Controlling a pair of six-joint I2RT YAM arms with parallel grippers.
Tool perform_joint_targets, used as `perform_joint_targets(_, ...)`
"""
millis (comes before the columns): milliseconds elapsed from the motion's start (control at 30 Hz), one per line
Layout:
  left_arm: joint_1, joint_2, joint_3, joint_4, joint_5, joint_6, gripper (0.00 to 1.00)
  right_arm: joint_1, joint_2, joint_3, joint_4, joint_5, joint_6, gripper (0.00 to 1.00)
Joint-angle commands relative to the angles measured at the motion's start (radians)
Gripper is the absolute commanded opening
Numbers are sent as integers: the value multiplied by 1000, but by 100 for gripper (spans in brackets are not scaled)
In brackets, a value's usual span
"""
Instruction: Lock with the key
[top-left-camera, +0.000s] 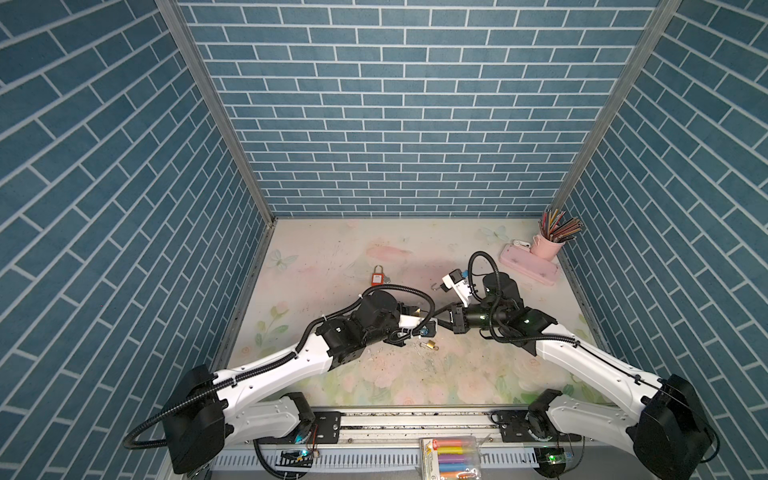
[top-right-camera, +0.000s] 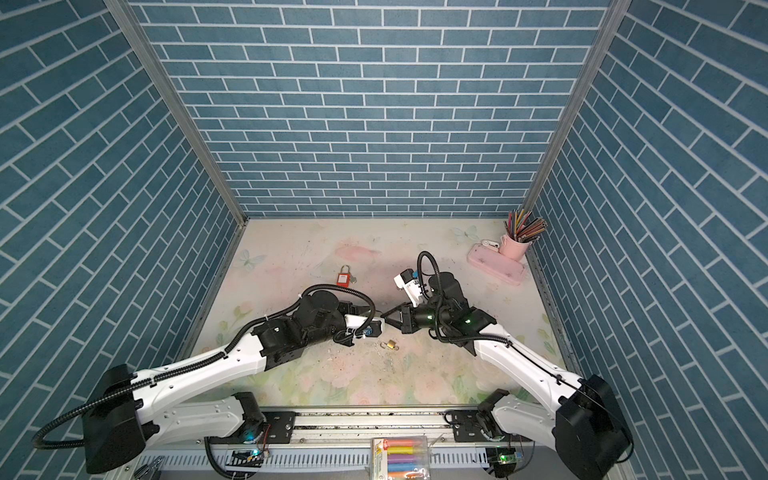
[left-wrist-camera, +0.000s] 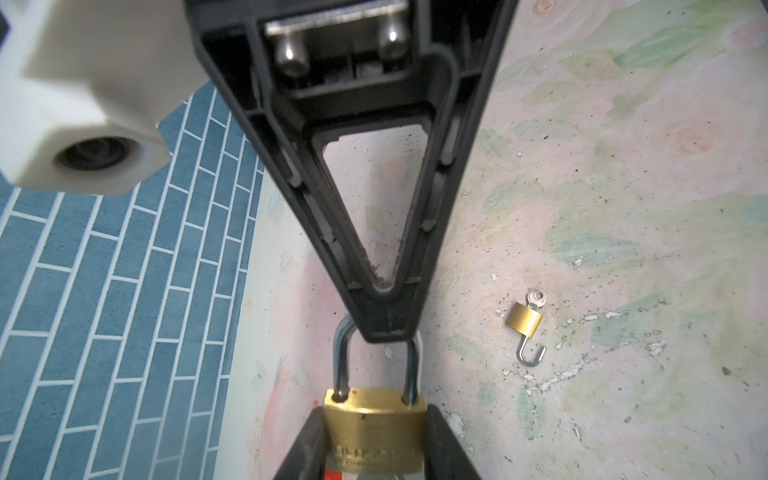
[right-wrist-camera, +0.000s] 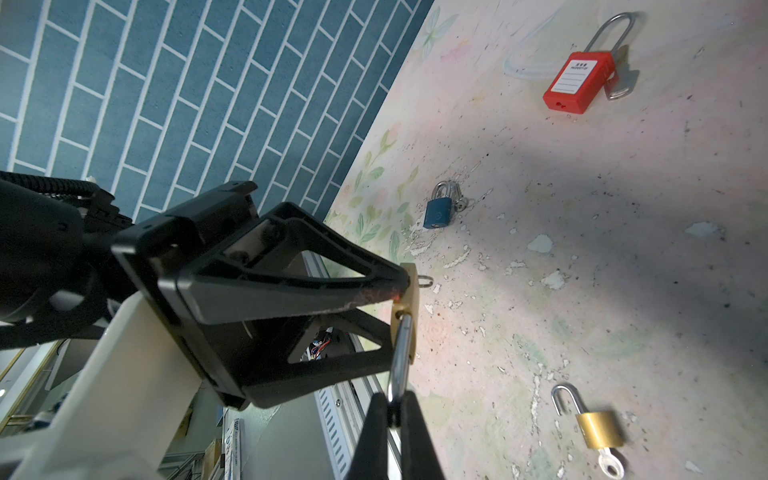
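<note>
The left gripper (left-wrist-camera: 374, 413) clamps the body of the brass padlock (left-wrist-camera: 376, 436), held in air above the table (top-left-camera: 332, 257) btw. both arms, while the right gripper (right-wrist-camera: 392, 409) is closed on its shackle (right-wrist-camera: 402, 353).

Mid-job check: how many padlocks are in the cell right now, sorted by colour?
Brass: 2, the held brass padlock and the small open brass padlock
Red: 1, the red padlock
Blue: 1, the blue padlock
Total: 4

Bottom centre: right gripper (right-wrist-camera: 392, 406) pinches shackle (right-wrist-camera: 402, 353); left gripper (right-wrist-camera: 400, 319) clamps brass padlock (right-wrist-camera: 412, 291). Upper right: red padlock (right-wrist-camera: 579, 81); centre: blue padlock (right-wrist-camera: 437, 212); lower right: open padlock (right-wrist-camera: 598, 430).
</note>
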Motion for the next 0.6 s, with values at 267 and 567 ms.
perform_joint_targets(267,-29,23,112,200,137,10,0,29,86,-7,10,-83,-19,0)
perform_joint_targets(567,-44,37,130,246,157,-2,0,29,117,-21,50,-84,-12,0)
